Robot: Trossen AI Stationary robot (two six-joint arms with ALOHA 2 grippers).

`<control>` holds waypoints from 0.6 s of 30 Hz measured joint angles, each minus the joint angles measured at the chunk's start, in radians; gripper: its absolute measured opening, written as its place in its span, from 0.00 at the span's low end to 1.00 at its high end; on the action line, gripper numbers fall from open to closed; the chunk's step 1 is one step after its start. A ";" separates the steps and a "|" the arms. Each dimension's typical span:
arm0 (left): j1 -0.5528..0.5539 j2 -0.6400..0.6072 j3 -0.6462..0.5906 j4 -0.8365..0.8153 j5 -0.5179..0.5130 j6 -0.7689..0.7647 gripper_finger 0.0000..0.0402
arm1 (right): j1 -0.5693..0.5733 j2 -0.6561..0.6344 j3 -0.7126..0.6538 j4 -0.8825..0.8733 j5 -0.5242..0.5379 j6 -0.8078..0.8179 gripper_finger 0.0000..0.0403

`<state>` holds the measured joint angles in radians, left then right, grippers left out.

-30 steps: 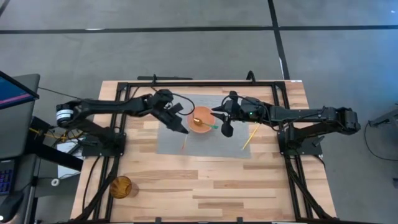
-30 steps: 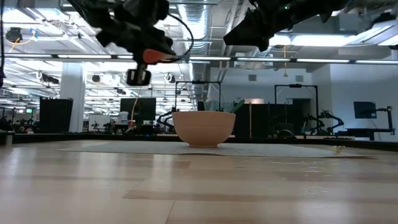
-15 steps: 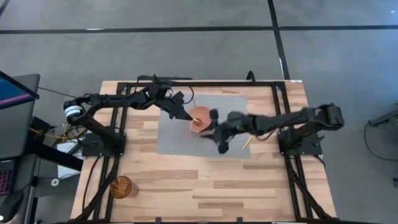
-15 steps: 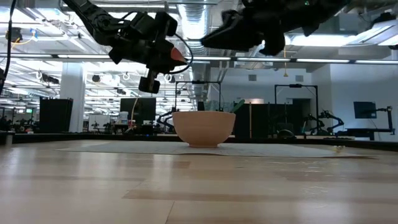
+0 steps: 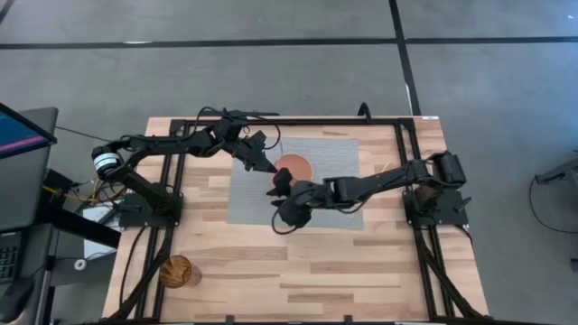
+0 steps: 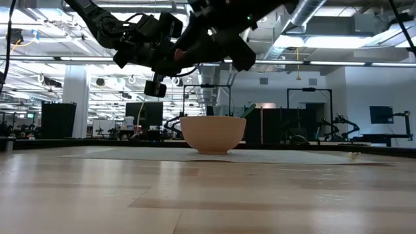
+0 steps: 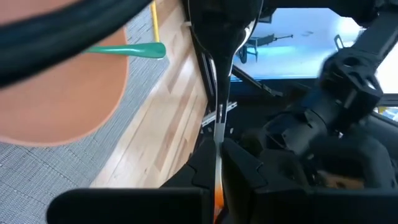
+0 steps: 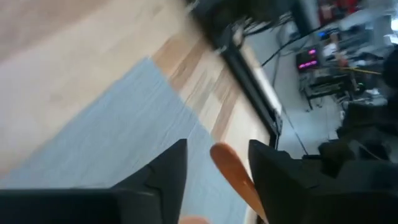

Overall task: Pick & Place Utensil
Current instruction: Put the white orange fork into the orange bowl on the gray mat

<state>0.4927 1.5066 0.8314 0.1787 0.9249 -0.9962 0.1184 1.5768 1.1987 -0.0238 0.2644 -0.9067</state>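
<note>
Even, bright overhead light falls across the wooden table [image 5: 298, 262] and grey mat [image 5: 339, 149] in the view from above, with only soft, faint shadows beneath the arms. At table height, ceiling lights [image 6: 338, 40] in the room behind glare white, and both arms show as dark silhouettes against them. The near tabletop [image 6: 195, 201] is soft and out of focus, while the bowl [image 6: 213, 133] is fairly sharp. The right wrist picture is heavily smeared by motion blur, but the orange utensil handle [image 8: 233, 174] is fairly clear. The left wrist picture is sharper, with a blown-out bluish background and a fairly sharp green utensil [image 7: 127, 50].
</note>
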 joint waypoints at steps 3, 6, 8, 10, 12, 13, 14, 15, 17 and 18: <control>-0.002 0.000 0.000 -0.005 0.001 0.000 0.04 | -0.001 0.038 0.075 -0.120 -0.001 -0.046 0.47; -0.002 0.000 0.000 -0.006 0.006 0.001 0.04 | -0.007 0.071 0.137 -0.202 0.002 -0.061 0.47; -0.002 0.000 0.000 -0.006 0.002 0.001 0.04 | -0.014 0.092 0.166 -0.236 0.003 -0.068 0.45; -0.002 0.000 -0.001 -0.007 0.002 0.005 0.04 | -0.017 0.102 0.187 -0.262 0.003 -0.072 0.40; -0.002 0.000 -0.001 -0.007 0.004 0.005 0.04 | -0.019 0.111 0.202 -0.273 0.007 -0.072 0.34; -0.002 0.000 -0.001 -0.007 0.003 0.005 0.04 | -0.023 0.110 0.205 -0.277 0.006 -0.072 0.31; -0.002 0.000 -0.001 -0.008 -0.001 0.005 0.04 | -0.026 0.111 0.206 -0.277 0.006 -0.073 0.27; -0.002 0.000 -0.001 -0.011 -0.003 0.005 0.04 | -0.028 0.110 0.206 -0.279 0.006 -0.073 0.24; -0.002 0.000 -0.001 -0.014 -0.010 0.005 0.04 | -0.031 0.104 0.206 -0.290 0.006 -0.074 0.19; -0.002 0.000 -0.001 -0.014 -0.010 0.005 0.04 | -0.031 0.103 0.206 -0.284 0.006 -0.076 0.16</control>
<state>0.4908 1.5066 0.8303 0.1650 0.9153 -0.9916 0.0874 1.6801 1.4045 -0.3075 0.2704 -0.9823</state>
